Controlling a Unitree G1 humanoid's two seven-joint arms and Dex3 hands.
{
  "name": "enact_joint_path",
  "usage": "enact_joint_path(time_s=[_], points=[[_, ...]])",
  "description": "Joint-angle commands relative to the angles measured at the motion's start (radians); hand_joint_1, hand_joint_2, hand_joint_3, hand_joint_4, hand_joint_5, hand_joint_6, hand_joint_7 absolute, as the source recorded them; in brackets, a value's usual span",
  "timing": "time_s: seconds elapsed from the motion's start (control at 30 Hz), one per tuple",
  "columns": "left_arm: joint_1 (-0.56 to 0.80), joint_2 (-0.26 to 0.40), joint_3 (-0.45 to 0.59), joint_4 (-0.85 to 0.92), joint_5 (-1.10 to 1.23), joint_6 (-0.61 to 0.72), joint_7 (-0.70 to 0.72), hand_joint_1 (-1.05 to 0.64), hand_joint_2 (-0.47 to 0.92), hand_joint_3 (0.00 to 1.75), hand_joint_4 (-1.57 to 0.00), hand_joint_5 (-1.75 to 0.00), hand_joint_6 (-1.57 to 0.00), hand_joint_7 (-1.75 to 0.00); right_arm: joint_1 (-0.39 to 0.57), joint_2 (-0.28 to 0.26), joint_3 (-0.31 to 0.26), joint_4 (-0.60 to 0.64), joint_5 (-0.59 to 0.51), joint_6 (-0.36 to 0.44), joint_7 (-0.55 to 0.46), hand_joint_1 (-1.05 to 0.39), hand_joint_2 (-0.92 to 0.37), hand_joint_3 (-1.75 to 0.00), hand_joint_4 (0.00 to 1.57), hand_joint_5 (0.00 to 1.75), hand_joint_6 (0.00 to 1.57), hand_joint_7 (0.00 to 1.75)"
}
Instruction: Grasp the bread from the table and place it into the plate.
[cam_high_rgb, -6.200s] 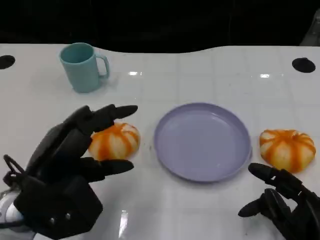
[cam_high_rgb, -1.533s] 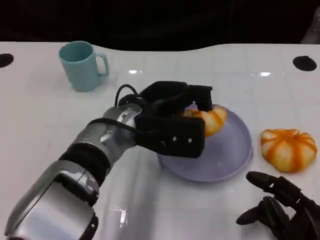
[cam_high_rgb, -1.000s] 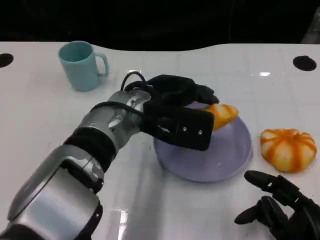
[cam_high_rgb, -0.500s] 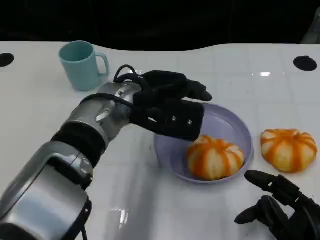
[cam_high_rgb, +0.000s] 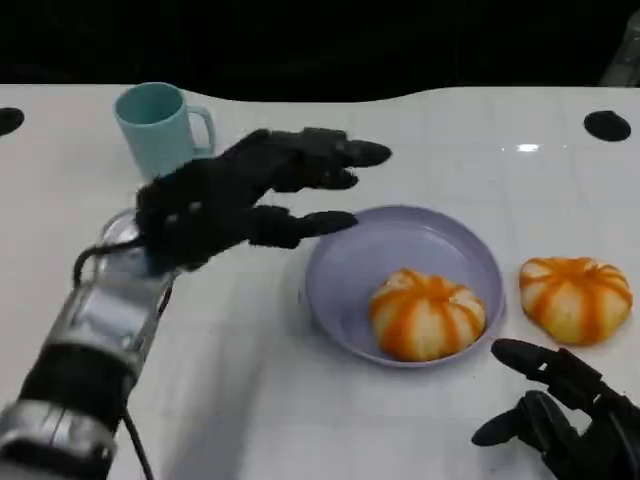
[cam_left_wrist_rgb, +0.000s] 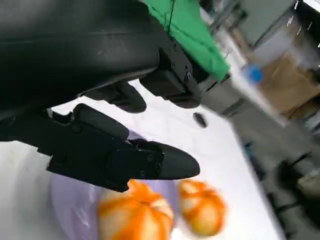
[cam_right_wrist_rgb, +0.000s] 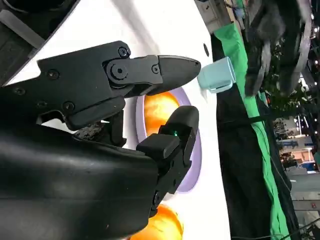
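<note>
Bread: I see one orange-striped bread (cam_high_rgb: 428, 315) lying in the plate, toward its near right side; in the left wrist view it shows just past my fingertips (cam_left_wrist_rgb: 136, 216).
Plate: the lilac plate (cam_high_rgb: 352, 262) sits on the white surface (cam_high_rgb: 300, 400), middle of my head view.
Left robot hand: my left robot hand (cam_high_rgb: 240, 200) hovers above the surface just left of the plate, fingers spread apart and grasping nothing; its fingertips reach over the plate's far left rim.
Right robot hand: my right robot hand (cam_high_rgb: 565, 420) sits low at the near right, fingers apart, nothing in it.
Second bread: another orange-striped bread (cam_high_rgb: 575, 297) rests on the surface just right of the plate, apart from it.
Mug: a teal mug (cam_high_rgb: 160, 128) stands upright at the far left, behind my left robot hand.
</note>
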Motion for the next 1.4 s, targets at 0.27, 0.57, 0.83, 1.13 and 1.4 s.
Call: enact_joint_path(time_s=[0.27,0.57,0.83,1.13,1.4], points=[[0.313,-0.104,0.195,-0.431,-0.454,0.425,-0.012,-0.58,0.92,0.38,-0.57,-1.14,-0.79,-0.24,0.0,-0.013,-0.01,-0.001,0.014,-0.004,0.007,-0.75,-0.92,-0.29,0.68,1.17,0.83,0.56],[0.57,-0.178,0.31,-0.72,-0.717,0.734,0.13,-0.54,0.92,0.54,-0.61,-1.74,-0.44,-1.57,0.006,-0.013,-0.008,-0.01,0.002,-0.012,-0.002,-0.75,-0.92,-0.31,0.68,1.17,0.82,0.56],[0.694,-0.23,0.314,-0.797,-0.722,0.767,0.181,-0.55,0.92,0.56,-0.75,-1.75,-0.49,-1.75,0.012,-0.017,-0.007,-0.027,0.006,0.005,-0.005,-0.75,-0.92,-0.31,0.68,1.18,0.82,0.55],[0.769,-0.232,0.313,-0.831,-0.735,0.831,0.201,-0.54,0.92,0.54,-0.77,-1.75,-0.55,-1.75,0.026,-0.02,-0.003,-0.055,-0.001,0.023,-0.018,-0.75,-0.92,-0.31,0.68,1.19,0.82,0.56],[0.791,-0.215,0.305,-0.85,-0.726,0.874,0.21,-0.53,0.92,0.5,-0.74,-1.75,-0.53,-1.73,0.037,-0.027,-0.003,-0.076,-0.005,0.038,-0.027,-0.75,-0.92,-0.31,0.68,1.2,0.81,0.57]])
